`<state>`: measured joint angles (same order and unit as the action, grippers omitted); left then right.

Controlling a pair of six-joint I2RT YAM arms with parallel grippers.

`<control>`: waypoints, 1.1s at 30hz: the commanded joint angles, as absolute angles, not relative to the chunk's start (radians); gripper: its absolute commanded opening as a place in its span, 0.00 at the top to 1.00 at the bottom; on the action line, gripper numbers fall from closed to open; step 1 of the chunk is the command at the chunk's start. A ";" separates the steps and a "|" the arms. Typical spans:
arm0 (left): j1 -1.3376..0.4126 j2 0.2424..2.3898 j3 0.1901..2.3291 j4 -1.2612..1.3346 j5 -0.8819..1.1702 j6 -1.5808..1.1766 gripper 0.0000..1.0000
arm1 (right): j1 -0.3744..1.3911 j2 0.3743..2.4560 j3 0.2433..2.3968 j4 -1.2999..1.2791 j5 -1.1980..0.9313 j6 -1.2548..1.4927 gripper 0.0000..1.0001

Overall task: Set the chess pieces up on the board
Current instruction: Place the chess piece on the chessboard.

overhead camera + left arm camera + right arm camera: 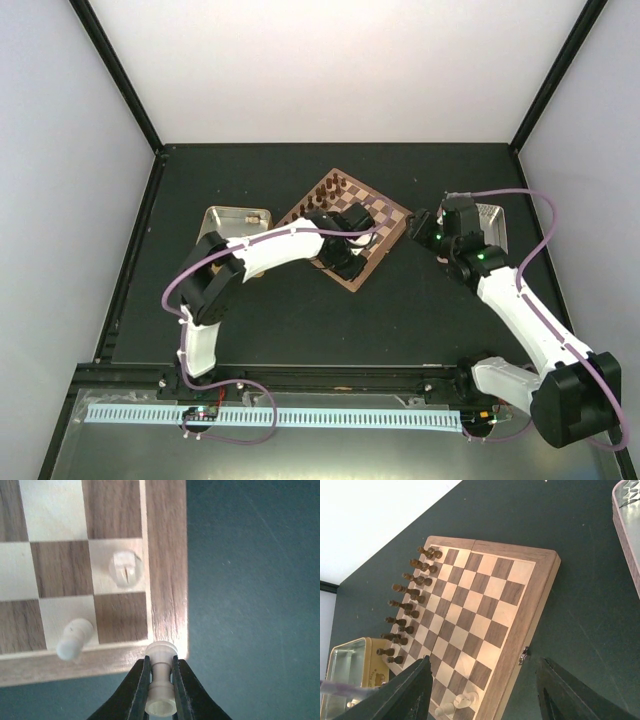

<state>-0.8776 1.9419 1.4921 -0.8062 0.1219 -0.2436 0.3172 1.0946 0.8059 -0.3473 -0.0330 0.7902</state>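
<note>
Now L hand (161,661) clamps pale piece (161,700) at board (167,555) corner; R hand (484,659) apart nr tray (624,525).

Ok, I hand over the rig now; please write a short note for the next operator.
Left hand: shut on a pale cream wooden chess piece, above the corner rim of the checkered wooden board.
Right hand: open, empty, beside the board.
Done: dark brown pieces stand in two rows along one edge; one upright cream piece near the corner, one upright cream piece beside it.
To do: fill the cream side.
</note>
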 commanded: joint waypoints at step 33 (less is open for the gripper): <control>-0.879 2.047 1.652 -0.891 0.015 -0.307 0.78 | 0.291 1.064 0.778 -0.333 -0.034 0.798 0.42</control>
<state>-0.8776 2.0594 1.6035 -0.8688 0.0242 -0.3000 0.2966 1.0901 0.7895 -0.3447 -0.0360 0.7910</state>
